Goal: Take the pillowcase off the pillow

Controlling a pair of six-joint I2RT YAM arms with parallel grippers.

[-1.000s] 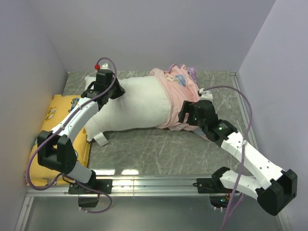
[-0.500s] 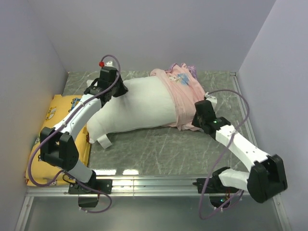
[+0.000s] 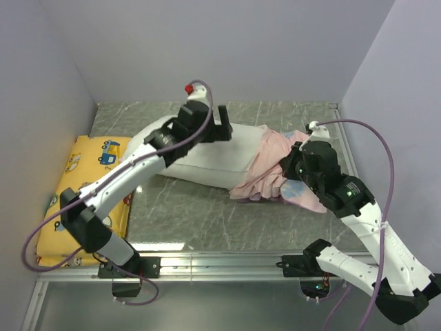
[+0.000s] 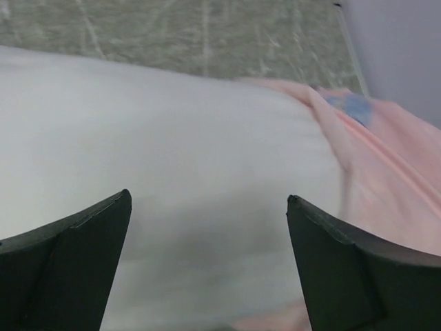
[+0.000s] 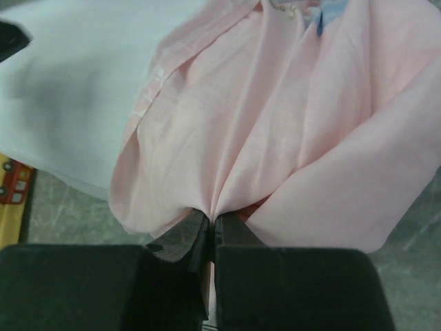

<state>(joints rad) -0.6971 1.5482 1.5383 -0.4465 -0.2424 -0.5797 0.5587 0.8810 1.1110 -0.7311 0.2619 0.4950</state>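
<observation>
**Right wrist view: pillowcase clamped, pillow partly bared**

Right pincer (image 5: 212, 227): fingers pressed together on a gathered fold of the pillowcase (image 5: 275, 124). Pale pink fabric fanned outward from the pinch in radiating creases. Blue printed patch (image 5: 329, 15) at the far top edge of the fabric. Beyond the hem, to the left: bare white pillow (image 5: 76, 83) emerging from the mouth of the cover.

Left pincer (image 4: 208, 200): fingers spread wide, nothing held between them, positioned over the white surface of the pillow. Contact with that surface: not determinable from the left wrist view. To the right of the fingers: pink edge of the pillowcase bunched over the end of the pillow.

Top external view: pillow laid lengthwise across the grey marbled worktop (image 3: 200, 214), left portion bare, right end inside the pillowcase. Pillowcase crumpled at that right end, pale inner side outward, drawn toward the right pincer. Left pincer above the far edge of the pillow, near its middle. Yellow cushion (image 3: 83, 186) with vehicle print flat on the left side of the worktop, near the bare end of the pillow.
</observation>
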